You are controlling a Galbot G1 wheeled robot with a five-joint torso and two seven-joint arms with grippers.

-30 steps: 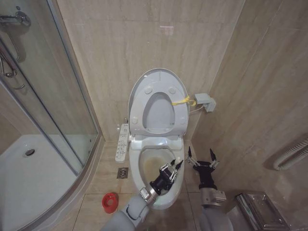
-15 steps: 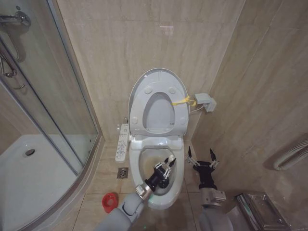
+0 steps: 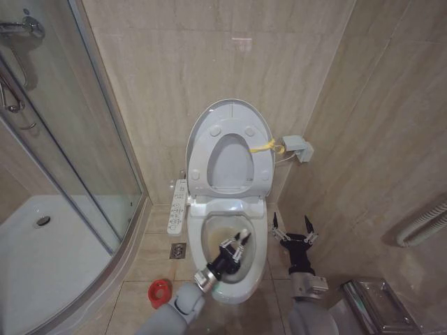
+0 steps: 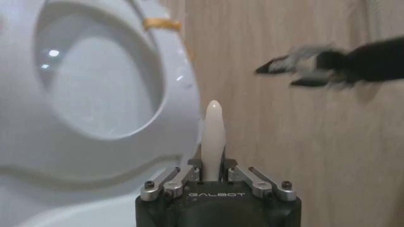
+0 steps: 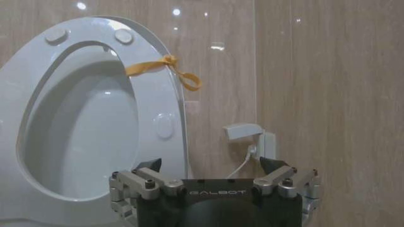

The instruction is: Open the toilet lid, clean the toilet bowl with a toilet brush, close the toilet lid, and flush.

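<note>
Beige tiled walls frame the toilet bowl (image 3: pixel 216 262), where the left gripper (image 3: pixel 239 242), clamped on the toilet brush (image 4: pixel 213 137) handle, has shifted toward 9 o'clock, while the right gripper (image 3: pixel 292 229) waits splayed wide at 3 o'clock.

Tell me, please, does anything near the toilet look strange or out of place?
Yes. A yellow band is tied around the raised toilet lid and seat, with a loose end hanging beside them. Also, the toilet bowl shows yellowish stains inside.

Head view: high, looking forward and down, far.
Left wrist view: low above the toilet bowl (image 4: pixel 75 208), facing the raised toilet lid (image 4: pixel 94 71), close.
Right wrist view: beside the toilet, facing the wall.
Shared: lid, tiled wall (image 5: pixel 315 71).
</note>
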